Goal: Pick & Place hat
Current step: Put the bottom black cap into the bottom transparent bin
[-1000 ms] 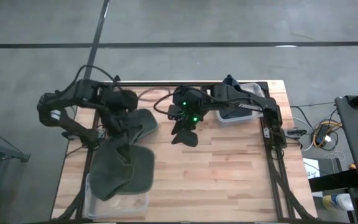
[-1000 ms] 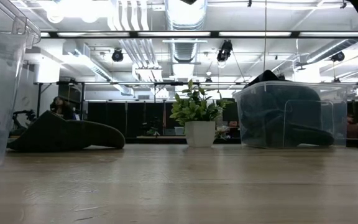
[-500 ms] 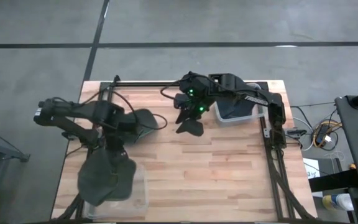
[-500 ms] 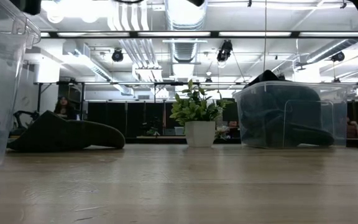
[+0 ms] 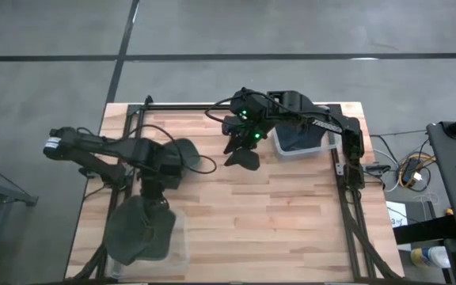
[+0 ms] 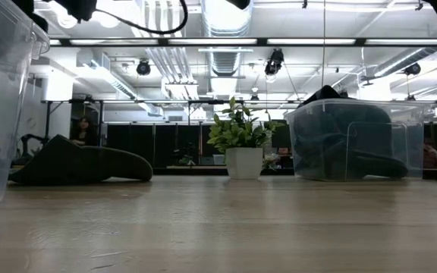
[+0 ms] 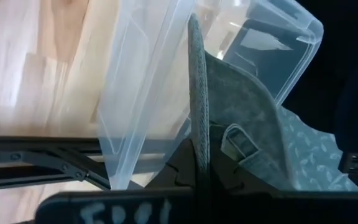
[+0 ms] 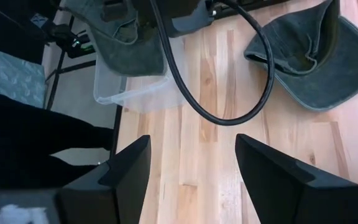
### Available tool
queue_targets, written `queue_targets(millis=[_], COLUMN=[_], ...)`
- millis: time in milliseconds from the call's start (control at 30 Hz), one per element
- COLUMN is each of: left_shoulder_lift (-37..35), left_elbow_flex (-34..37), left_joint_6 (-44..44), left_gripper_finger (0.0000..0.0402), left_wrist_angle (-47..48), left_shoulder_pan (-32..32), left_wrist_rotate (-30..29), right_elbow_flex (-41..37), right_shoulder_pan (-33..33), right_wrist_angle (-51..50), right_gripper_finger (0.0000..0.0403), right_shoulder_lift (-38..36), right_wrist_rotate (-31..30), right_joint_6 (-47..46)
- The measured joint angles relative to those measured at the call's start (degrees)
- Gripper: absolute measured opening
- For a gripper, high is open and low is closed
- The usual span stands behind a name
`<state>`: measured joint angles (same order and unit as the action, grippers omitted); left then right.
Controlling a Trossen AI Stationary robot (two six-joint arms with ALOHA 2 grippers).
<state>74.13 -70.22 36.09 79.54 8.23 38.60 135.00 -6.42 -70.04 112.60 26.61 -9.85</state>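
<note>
Left wrist view: hand [image 7: 199, 167] pinching hat [image 7: 241, 118]

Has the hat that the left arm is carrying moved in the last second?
Yes. In the high view the hat held by the left gripper has shifted toward the table's left front corner and now hangs over the clear bin there.

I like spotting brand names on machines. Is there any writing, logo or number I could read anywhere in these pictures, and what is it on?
White lettering on the right arm, high view: too small to read.
White marks on the dark bar of the left gripper, which is pinching the hat at the clear bin: too blurred to read.
Nothing else carries readable text.
</note>
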Motion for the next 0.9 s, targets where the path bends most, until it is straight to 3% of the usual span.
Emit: queue_targets(millis=[333,533,900], left_shoulder_lift=[0.1,0.3,0.3], left_elbow_flex=[3.9,5.1,5.6], left_joint_6=[4.9,8.7,10.3], left_gripper_finger=[0.0012,0.0018,0.0114], left_wrist_angle=[-8.7,-9.9,-10.1], left_shoulder_pan=[0.0,0.1,1.1], left_wrist_rotate=[5.2,5.2,4.6], right_elbow_flex=[0.0,0.0,0.0], right_shoulder_pan=[-0.1,-0.5,-0.5], right_wrist_angle=[0.3,0.3,0.3], right_gripper_finger=[0.0228,0.0228,0.0228], right_shoulder_lift=[0.0,0.0,0.0], right_wrist_rotate=[-1.2,-1.3,-1.3], right_joint_6=[1.1,1.6,2.6])
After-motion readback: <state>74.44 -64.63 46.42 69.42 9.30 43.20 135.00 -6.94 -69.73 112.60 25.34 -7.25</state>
